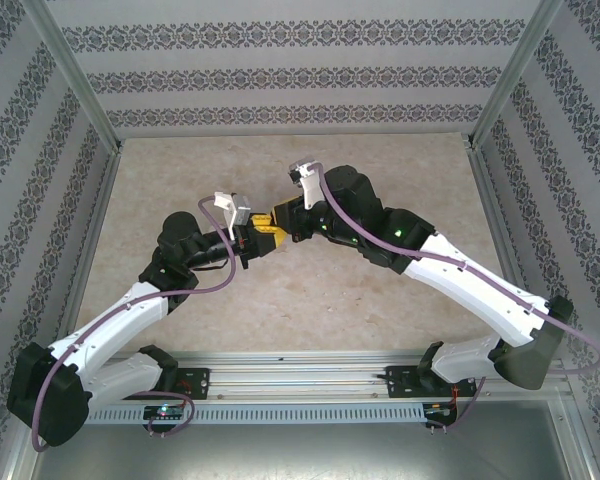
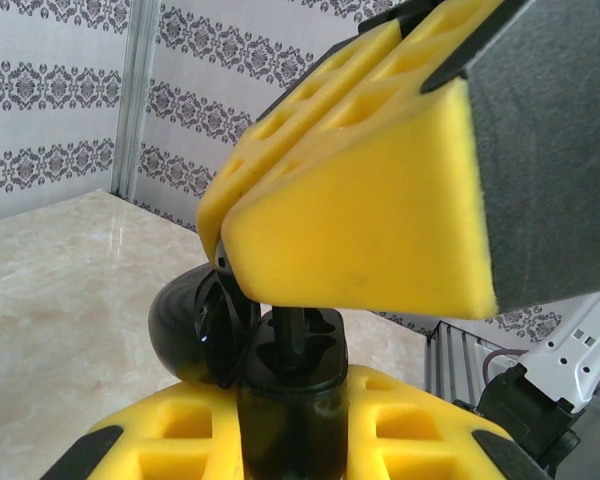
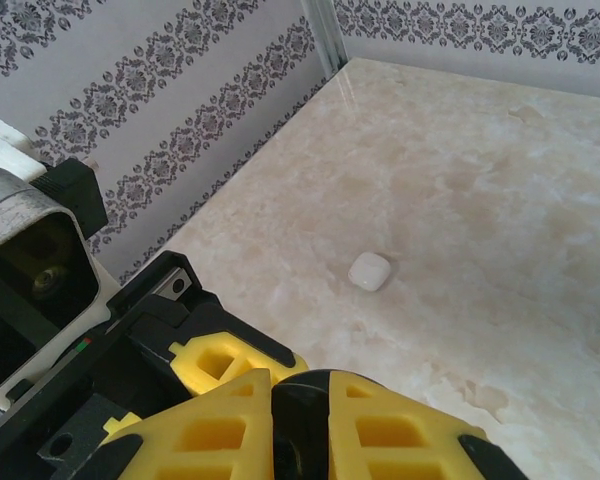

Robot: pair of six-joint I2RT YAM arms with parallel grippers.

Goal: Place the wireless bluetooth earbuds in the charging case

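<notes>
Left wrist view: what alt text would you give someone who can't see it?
An open, glossy black charging case sits gripped between the yellow left fingers at the bottom, while the right fingers, slightly open, angle down toward it from above. Marble table and patterned wall behind.

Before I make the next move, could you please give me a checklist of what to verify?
1. Left tool shut on the glossy black charging case: ok.
2. Case's rounded black lid swung open: ok.
3. Right tool slightly open, tip at the case opening: ok.
4. Small black earbud in the case fully seated: cannot tell.
5. Anything pinched in the right tool: cannot tell.
6. Small white pebble-like object on the beige marble table, apart from both tools: ok.
</notes>
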